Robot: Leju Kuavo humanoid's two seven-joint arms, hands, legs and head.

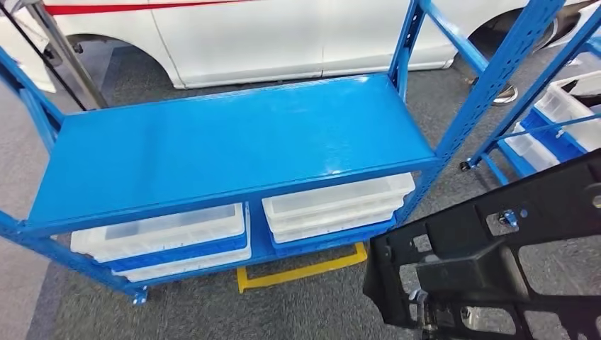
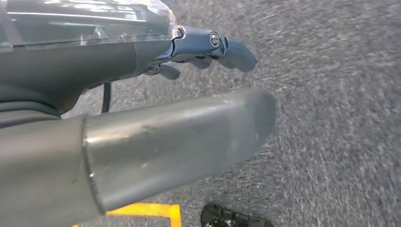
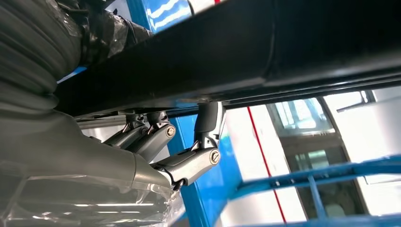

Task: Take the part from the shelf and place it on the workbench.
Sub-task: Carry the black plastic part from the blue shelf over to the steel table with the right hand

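Observation:
The part (image 1: 496, 262) is a large black plastic frame with cut-outs and small clips, hanging in the air at the lower right of the head view, off the blue shelf (image 1: 227, 142). The shelf's top board is bare. In the right wrist view my right hand (image 3: 156, 146) grips the part (image 3: 236, 52) from below, its fingers (image 3: 208, 123) curled up against a black bar of it. My left hand (image 2: 142, 94) hangs over grey carpet with thumb and fingers (image 2: 231, 49) stretched out and nothing in it.
White bins (image 1: 170, 230) (image 1: 336, 202) sit on the shelf's lower level. A yellow floor marking (image 1: 305, 273) lies under the shelf front. A white car (image 1: 283, 35) stands behind. A second blue rack with white bins (image 1: 560, 113) is at the right.

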